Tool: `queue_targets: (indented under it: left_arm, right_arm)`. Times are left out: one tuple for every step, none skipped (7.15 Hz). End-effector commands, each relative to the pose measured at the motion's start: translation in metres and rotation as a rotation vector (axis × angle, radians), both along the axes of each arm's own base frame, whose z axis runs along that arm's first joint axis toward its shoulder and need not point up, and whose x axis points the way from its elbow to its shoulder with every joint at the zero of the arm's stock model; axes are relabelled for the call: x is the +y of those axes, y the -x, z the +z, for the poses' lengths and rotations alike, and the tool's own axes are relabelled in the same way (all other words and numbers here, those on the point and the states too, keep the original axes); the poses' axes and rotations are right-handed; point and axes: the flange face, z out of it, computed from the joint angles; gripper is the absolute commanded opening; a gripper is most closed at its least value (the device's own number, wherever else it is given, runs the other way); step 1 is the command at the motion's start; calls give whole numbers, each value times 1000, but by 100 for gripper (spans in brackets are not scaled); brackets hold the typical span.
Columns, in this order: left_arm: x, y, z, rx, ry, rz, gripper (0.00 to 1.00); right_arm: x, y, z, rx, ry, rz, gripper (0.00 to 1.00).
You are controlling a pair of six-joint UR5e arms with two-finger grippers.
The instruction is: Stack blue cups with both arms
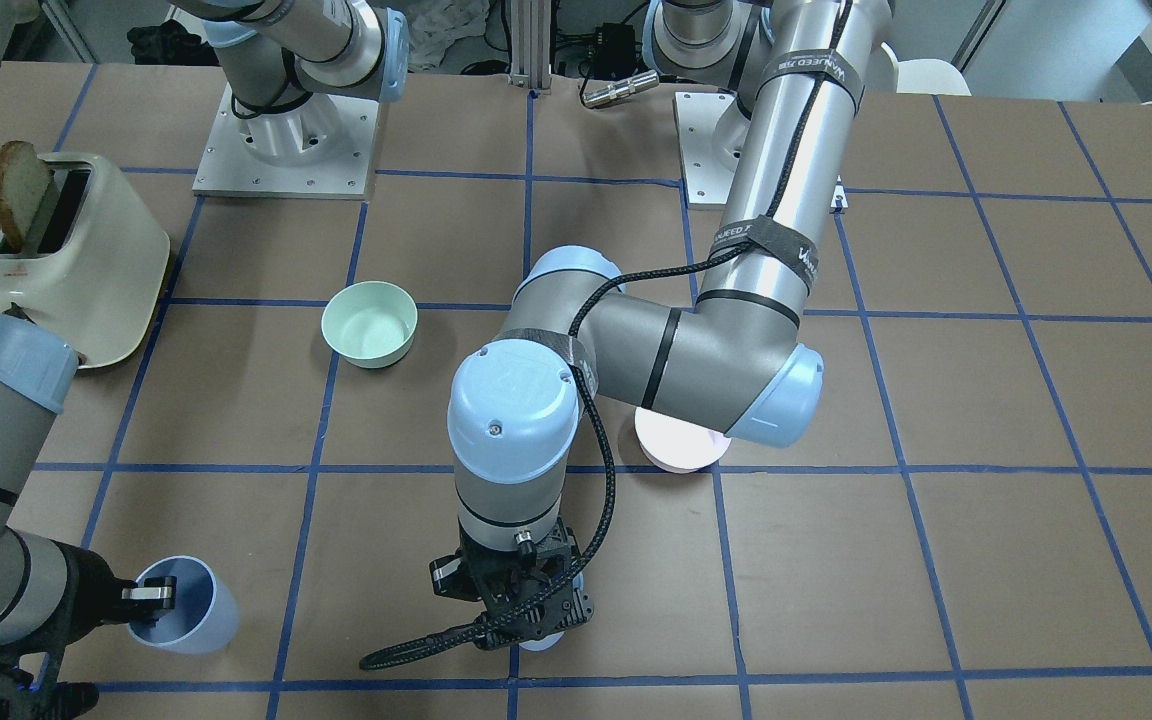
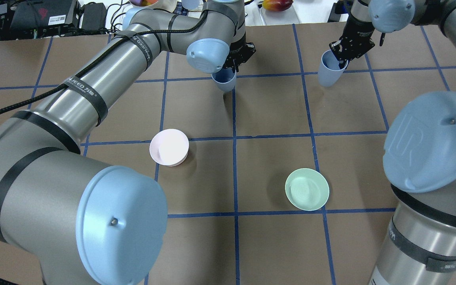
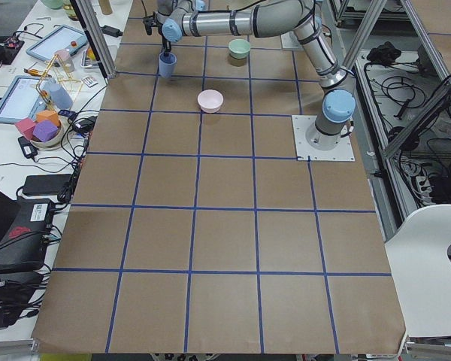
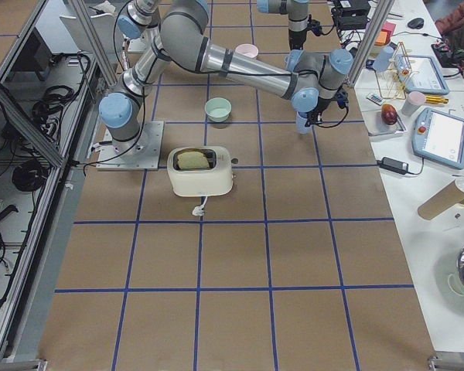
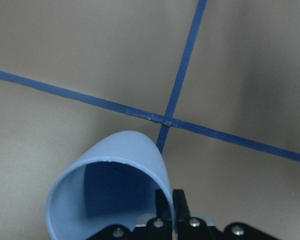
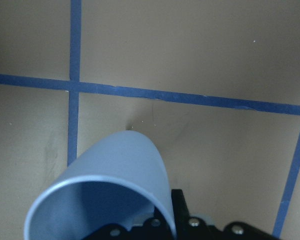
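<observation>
Two pale blue tumblers are in view. In the overhead view the first blue cup sits at upper centre, tilted over a tape crossing. The second blue cup sits at upper right, also tilted. Whether either is clear of the surface cannot be told.

There are two silver-grey arms. The left gripper is clamped on the first cup's rim wall, and the right gripper pinches the second cup's rim.

There are two bowls: a pink bowl left of centre and a mint-green bowl at lower right.

One cream toaster holds one slice of toast.

The table is brown and gridded with blue tape. Cluttered benches line its far edge.

In the front-facing view the left arm covers part of the pink bowl, and its wrist hides nearly all of the first cup.
</observation>
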Motion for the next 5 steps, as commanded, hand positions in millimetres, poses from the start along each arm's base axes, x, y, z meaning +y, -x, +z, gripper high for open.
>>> queue_targets:
  left_arm:
    - [-2, 5, -18, 6, -16, -12, 0]
    - [2, 12, -17, 4, -20, -29, 0]
    - [2, 12, -16, 5, -17, -29, 0]
    - [3, 14, -15, 13, -16, -32, 0]
    - [3, 14, -15, 16, -16, -32, 0]
  right_arm:
    - [20, -3, 56, 4, 17, -1, 0]
    - [38, -8, 91, -1, 16, 0, 0]
    - [43, -13, 101, -1, 23, -1, 0]
    - [44, -18, 105, -1, 30, 1, 0]
    - [43, -19, 101, -2, 24, 3, 0]
